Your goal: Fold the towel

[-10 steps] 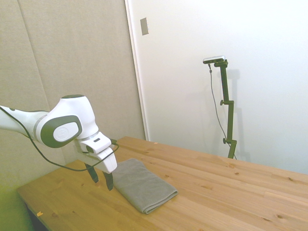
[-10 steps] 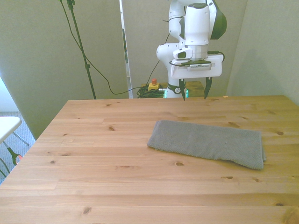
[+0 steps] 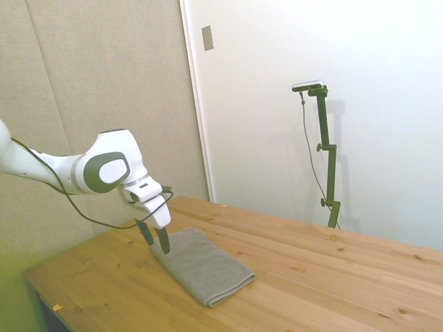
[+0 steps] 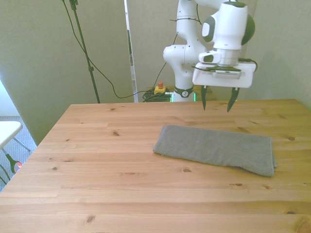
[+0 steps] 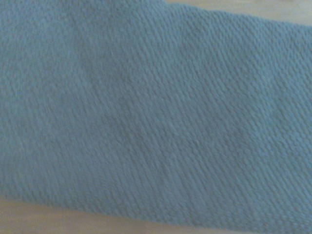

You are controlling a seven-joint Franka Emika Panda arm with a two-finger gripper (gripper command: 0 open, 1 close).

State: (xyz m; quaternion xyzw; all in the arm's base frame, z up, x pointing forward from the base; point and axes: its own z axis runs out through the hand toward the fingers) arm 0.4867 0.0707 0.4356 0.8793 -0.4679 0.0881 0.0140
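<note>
While the grey towel (image 4: 216, 149) lies flat as a folded strip on the wooden counter (image 4: 97, 165), the hand (image 4: 217, 104) hovers wide open above its far edge and should descend squarely to pinch only one thick end.

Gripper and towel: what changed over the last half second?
The gripper shifted toward the front view's right, and in the side view it moved away, to over the towel's far left part. It is open and holds nothing; nothing was gripped or released. The towel lies folded flat in the same place on the table.
</note>
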